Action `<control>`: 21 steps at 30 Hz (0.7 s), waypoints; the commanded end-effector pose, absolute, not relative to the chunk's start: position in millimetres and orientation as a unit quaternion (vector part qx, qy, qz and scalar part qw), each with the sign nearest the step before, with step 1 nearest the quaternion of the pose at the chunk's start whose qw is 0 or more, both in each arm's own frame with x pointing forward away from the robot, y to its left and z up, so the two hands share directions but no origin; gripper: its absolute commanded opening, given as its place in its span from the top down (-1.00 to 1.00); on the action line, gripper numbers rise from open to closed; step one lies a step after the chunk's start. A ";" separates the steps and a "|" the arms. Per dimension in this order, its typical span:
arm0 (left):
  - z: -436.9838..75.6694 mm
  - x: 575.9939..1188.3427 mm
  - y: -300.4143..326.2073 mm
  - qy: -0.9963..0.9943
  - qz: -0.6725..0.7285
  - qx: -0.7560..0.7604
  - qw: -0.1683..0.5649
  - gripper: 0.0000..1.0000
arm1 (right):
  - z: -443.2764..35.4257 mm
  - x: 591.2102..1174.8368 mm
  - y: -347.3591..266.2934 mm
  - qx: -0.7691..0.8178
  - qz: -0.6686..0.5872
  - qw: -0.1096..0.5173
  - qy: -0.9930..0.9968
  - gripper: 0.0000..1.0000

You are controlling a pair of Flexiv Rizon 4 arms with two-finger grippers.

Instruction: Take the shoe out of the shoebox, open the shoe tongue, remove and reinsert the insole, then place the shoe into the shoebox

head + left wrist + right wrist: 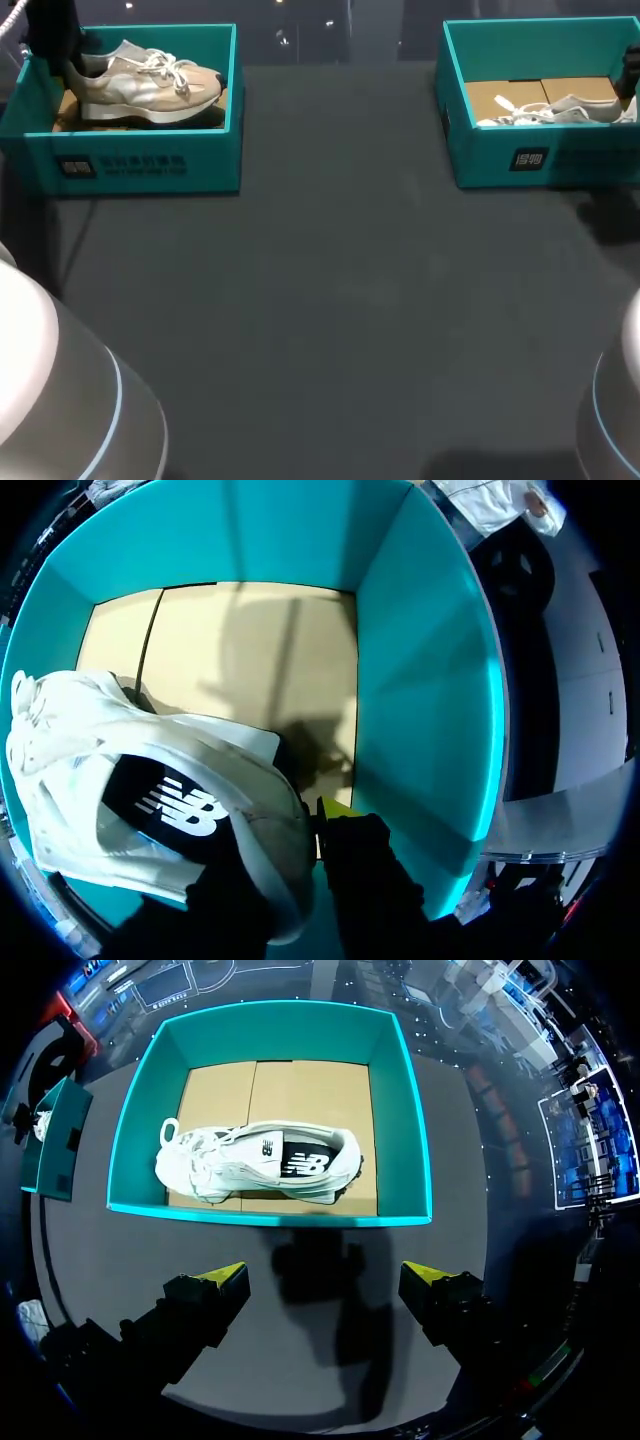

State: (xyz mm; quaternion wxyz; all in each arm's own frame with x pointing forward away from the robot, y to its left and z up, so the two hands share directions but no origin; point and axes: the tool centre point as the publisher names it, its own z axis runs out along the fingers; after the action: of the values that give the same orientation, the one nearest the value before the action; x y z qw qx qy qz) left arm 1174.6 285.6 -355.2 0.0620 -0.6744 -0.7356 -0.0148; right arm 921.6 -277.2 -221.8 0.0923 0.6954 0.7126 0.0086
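In the left shoebox (140, 165), my left gripper (305, 830) is down at the heel of the beige sneaker (150, 85). The shoe hangs just above the cardboard floor, toe towards the table's middle. The heel is clamped between the fingers. To lift it out well, I judge the grip should hold the heel collar firmly and rise straight until the sole clears the teal wall, or the toe may catch. My right gripper (325, 1285) hangs spread wide, holding nothing, over the table just before the right shoebox (270, 1218), where a white sneaker (265, 1165) lies.
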 end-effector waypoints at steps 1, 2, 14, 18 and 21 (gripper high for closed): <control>-330.3 1176.8 286.7 -0.739 -0.014 -0.671 0.065 1.00 | -221.8 920.3 -277.0 0.695 0.009 0.093 0.712 -1.00; -325.3 1176.6 286.4 -0.743 -0.017 -0.665 0.067 1.00 | -221.8 920.3 -277.0 0.695 0.009 0.093 0.712 -1.00; -256.2 1161.4 279.6 -0.760 -0.052 -0.644 0.062 1.00 | -221.8 920.3 -277.0 0.695 0.009 0.093 0.712 -1.00; -236.0 1150.7 277.2 -0.767 -0.070 -0.634 0.061 1.00 | -221.8 920.3 -277.0 0.695 0.009 0.093 0.712 -1.00; -221.2 1141.7 274.7 -0.774 -0.088 -0.625 0.056 1.00 | -221.8 920.3 -277.0 0.695 0.009 0.093 0.712 -1.00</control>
State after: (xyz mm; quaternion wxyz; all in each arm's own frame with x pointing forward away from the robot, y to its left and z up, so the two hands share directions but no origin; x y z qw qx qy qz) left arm 1173.5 284.5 -250.0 0.0761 -0.6250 -0.7746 -0.0597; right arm 921.5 -277.1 -221.7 0.0924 0.6954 0.7126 0.0085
